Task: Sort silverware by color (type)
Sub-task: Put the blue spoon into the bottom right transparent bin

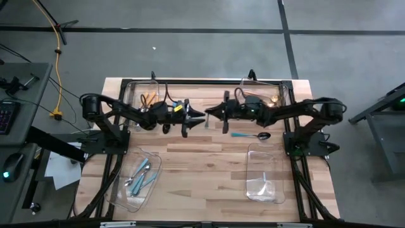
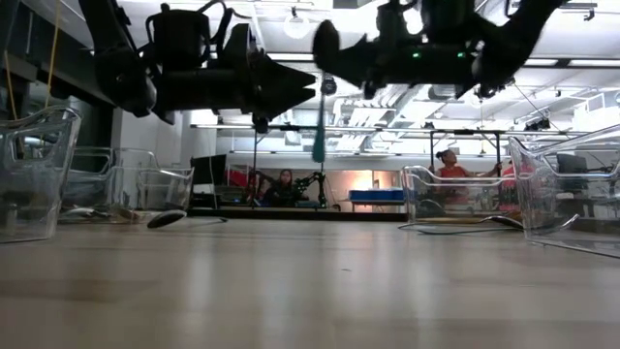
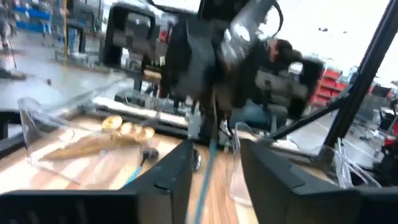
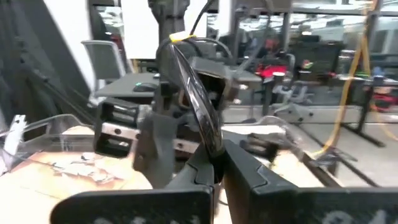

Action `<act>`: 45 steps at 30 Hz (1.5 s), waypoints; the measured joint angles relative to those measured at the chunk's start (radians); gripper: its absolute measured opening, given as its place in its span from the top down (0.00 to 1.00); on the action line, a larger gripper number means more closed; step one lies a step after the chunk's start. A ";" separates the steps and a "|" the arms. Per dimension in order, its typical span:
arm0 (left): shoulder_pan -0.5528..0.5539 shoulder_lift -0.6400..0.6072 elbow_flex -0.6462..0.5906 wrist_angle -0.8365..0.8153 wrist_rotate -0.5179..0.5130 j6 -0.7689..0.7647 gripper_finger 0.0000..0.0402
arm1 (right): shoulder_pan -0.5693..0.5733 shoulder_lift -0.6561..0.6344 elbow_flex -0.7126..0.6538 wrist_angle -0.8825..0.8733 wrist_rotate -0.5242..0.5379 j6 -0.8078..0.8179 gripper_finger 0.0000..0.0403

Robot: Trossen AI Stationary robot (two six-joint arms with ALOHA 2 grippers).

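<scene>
A teal-handled black piece of silverware [image 2: 318,126] hangs high over the middle of the table, between my two grippers, which face each other there. My right gripper [image 4: 214,171] is shut on it. My left gripper [image 3: 214,180] is open, with one finger on each side of the hanging teal handle [image 3: 208,165] and a gap to each finger. From above, both grippers, left [image 1: 201,118] and right [image 1: 211,114], nearly meet tip to tip. A second teal-handled black spoon [image 1: 251,135] lies flat on the table, toward the right. My right gripper pinches the black shaft [image 4: 210,146] between its two fingers, which lie level and come from the table's right side, across the piece. The black end [image 4: 186,74] sticks up past the fingers. The teal handle [image 2: 318,136] hangs down, clear of the table.
Four clear bins stand on the table. The far left one [image 1: 134,95] holds orange-handled pieces and the far right one [image 1: 283,95] gold ones. The near left one [image 1: 120,190] holds light-blue-handled ones. Another bin [image 1: 264,155] is near right. People sit in the room beyond.
</scene>
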 joint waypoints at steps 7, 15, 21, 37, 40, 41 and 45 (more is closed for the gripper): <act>0.034 -0.138 0.000 -0.214 0.064 0.021 0.58 | -0.004 -0.211 -0.153 -0.006 0.097 -0.038 1.00; 0.049 -0.397 -0.001 -0.518 0.059 0.124 0.57 | -0.009 -0.417 -0.286 -0.012 0.101 -0.013 1.00; 0.049 -0.548 -0.001 -0.676 0.010 0.185 0.57 | -0.009 -0.472 -0.316 -0.021 0.101 0.005 1.00; 0.062 -0.648 -0.181 -0.442 -0.120 0.207 0.57 | -0.008 -0.466 -0.316 -0.051 0.101 0.020 1.00; 0.060 -0.650 -0.180 -0.441 -0.093 0.183 0.57 | -0.008 -0.466 -0.316 -0.051 0.101 0.020 1.00; 0.060 -0.650 -0.180 -0.442 -0.090 0.181 0.57 | -0.008 -0.466 -0.316 -0.051 0.101 0.020 1.00; 0.060 -0.650 -0.180 -0.443 -0.087 0.177 0.57 | -0.008 -0.466 -0.316 -0.051 0.101 0.020 1.00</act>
